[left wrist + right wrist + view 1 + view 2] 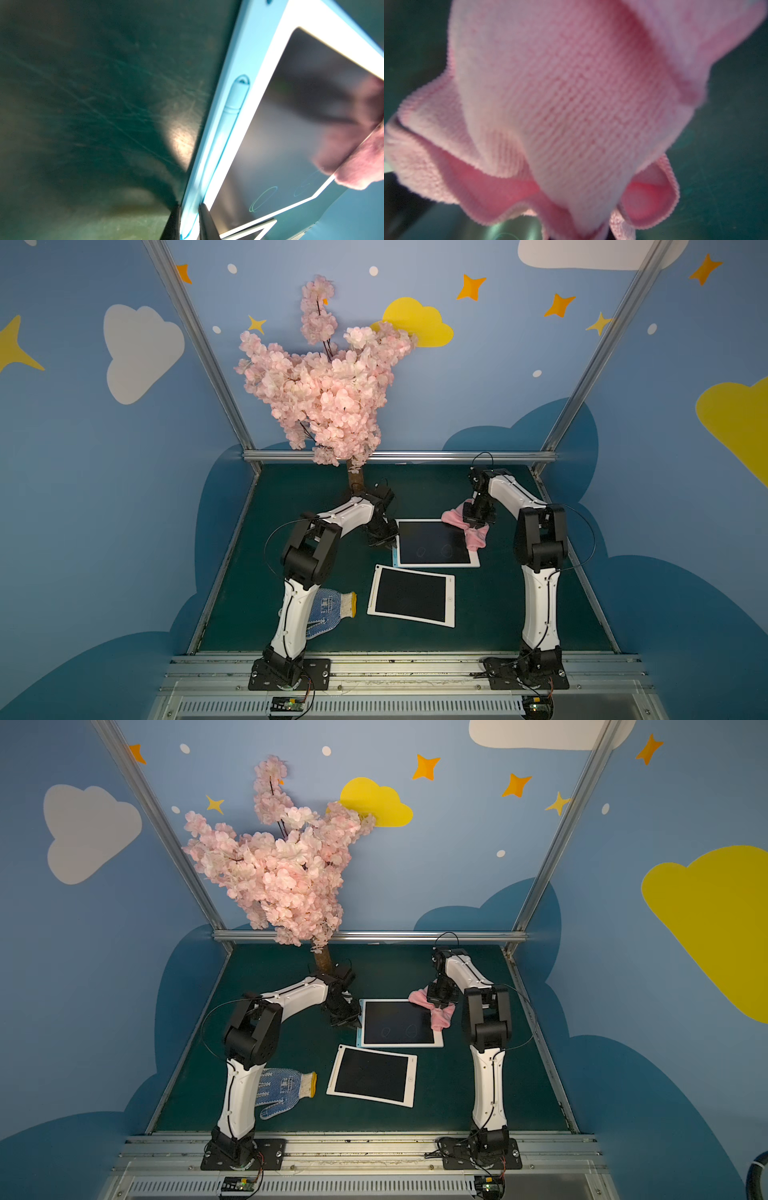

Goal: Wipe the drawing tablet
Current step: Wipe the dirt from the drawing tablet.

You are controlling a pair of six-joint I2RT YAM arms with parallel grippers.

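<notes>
- White-framed, dark-screened drawing tablet [436, 543] with a light-blue side strip: it lies flat on the green mat [498, 614], just below frame centre in both top views. Its long axis runs left–right, with the blue strip toward frame left.
- Left gripper [189, 207]: the jaws are narrow and pinch the blue strip from both sides near the tablet's lower-left corner.
- Right gripper [478, 524]: clamped on the crumpled pink microfibre cloth [473, 537], which overlaps the tablet's upper-right corner.
- Only the left wrist view shows the light-blue stylus [232, 116] docked in the strip. The oval scribbles [262, 198] are sharper there and faint from above.
- The right wrist view shows only cloth weave and mat.
- Count: two tablets, the second being a plain white-framed tablet [411, 596], lower in the frame, slightly tilted and apart from the first; one cloth; one blue-dotted knit glove [332, 608]; one pink blossom tree [324, 385].
</notes>
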